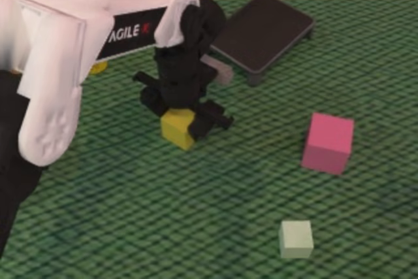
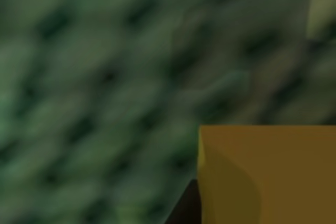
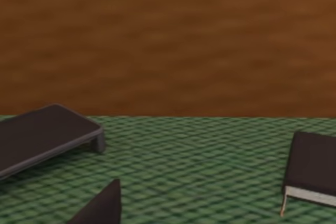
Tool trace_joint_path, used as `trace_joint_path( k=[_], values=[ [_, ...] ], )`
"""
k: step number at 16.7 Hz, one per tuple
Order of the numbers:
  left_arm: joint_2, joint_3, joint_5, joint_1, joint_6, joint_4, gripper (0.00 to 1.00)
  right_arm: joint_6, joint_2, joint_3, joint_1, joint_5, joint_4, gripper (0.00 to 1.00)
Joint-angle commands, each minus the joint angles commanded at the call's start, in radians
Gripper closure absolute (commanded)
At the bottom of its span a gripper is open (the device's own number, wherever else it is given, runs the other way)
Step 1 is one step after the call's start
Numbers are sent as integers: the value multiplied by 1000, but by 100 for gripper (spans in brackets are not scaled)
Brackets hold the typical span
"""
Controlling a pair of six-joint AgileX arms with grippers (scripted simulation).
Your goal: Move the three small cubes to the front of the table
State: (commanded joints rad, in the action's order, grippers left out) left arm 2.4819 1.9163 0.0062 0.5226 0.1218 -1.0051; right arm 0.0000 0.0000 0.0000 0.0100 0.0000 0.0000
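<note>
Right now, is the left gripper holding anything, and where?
The left gripper sits over the yellow cube, fingers at its sides; whether it grips cannot be told.

My left arm reaches across, its end effector (image 1: 186, 119) lowered (fingers clamped), wrist pointing down.

A flat dark tray (image 1: 264, 31) sits at the far side of the cloth, right of centre in the top view, raised on short grey legs with one corner pointing toward me. My right wrist view shows the same tray (image 3: 44, 135) and a dark book-like slab (image 3: 312, 169) with a pale edge lying well apart from it.
</note>
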Motion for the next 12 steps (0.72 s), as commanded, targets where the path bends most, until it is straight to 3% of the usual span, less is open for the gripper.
trace_joint_path(
  k=[3,12],
  values=[
    [0,0,0,0,0,0,98,0,0,0,0,0,0,0],
    [-23,5,2,-2,-1,-6,100,0,0,0,0,0,0,0]
  ],
)
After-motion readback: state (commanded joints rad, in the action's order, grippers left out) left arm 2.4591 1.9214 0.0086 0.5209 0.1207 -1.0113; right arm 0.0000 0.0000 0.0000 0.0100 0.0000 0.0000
